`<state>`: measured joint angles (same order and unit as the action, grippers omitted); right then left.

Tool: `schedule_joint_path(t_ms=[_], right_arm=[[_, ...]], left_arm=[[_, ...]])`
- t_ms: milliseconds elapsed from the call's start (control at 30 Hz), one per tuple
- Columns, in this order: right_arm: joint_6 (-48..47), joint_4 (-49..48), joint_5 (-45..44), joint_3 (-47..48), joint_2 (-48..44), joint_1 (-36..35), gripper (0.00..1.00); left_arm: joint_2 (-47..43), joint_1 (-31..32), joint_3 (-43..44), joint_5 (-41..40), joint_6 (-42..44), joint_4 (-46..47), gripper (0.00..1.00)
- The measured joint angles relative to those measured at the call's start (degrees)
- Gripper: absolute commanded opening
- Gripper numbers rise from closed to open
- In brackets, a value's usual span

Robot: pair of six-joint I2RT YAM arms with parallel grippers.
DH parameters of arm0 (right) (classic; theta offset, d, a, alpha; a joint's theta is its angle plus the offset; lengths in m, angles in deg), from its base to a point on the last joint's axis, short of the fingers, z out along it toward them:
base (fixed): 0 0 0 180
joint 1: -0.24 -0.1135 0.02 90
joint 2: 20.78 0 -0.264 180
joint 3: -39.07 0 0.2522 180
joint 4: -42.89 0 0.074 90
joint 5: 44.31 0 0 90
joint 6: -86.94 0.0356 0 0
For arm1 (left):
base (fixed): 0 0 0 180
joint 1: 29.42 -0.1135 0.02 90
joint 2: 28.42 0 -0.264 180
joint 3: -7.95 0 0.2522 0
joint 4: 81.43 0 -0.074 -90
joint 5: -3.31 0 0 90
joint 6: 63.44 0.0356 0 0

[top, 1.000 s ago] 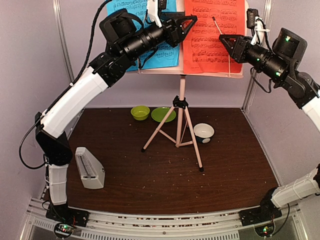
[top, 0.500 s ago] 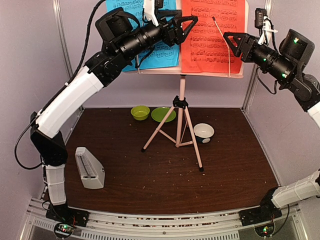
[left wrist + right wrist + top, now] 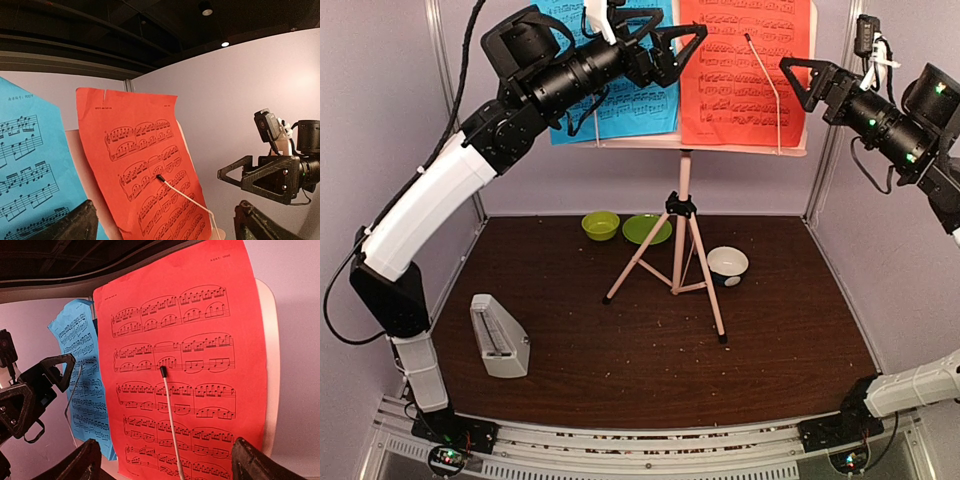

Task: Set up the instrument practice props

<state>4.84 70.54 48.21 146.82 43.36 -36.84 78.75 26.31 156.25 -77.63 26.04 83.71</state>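
Props look set, we judge. Overhead: music stand upright on tabletop, blue page and red page on its shelf, metronome standing left; left end effector and right end effector gape, empty. Left wrist: spread fingers frame red page. Right wrist: same, both pages ahead.

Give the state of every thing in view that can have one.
Pale pink music stand on tripod legs, upright, legs spread.
Blue sheet-music page, propped on the stand.
Red sheet-music page, propped on the stand, white wire arm across it.
White pyramid metronome, upright on the table.
Green bowl, upright, empty.
Green plate, flat, empty.
Small white bowl with dark rim, upright.
Left gripper, open, empty.
Right gripper, open, empty.
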Motion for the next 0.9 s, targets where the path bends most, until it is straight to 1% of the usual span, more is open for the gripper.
schedule_joint_path(t_ms=[133,333,567,700,900], right_arm=[[0.0,0.2,-0.24,-1.03,-1.62,0.0,0.96],[0.22,1.88,-1.33,-3.54,-4.66,0.0,0.98],[1.9,4.76,-3.3,-8.5,-10.21,0.0,0.98],[4.5,6.88,-5.64,-13.22,-14.01,0.0,0.98],[9.14,10.34,-7.13,-21.38,-19.04,0.0,0.98]], left_arm=[[-2.95,0.02,-3.72,-1.51,0.0,-0.55,0.98],[-8.83,0.15,-10.75,-4.85,-0.44,-2.29,0.98],[-18.53,0.2,-23.08,-10.95,-2.64,-5.46,0.98],[-26.14,-0.66,-32.57,-15.41,-7.3,-9.14,0.98],[-36.46,-3.8,-43.1,-25.66,-18.43,-20.22,0.98]])
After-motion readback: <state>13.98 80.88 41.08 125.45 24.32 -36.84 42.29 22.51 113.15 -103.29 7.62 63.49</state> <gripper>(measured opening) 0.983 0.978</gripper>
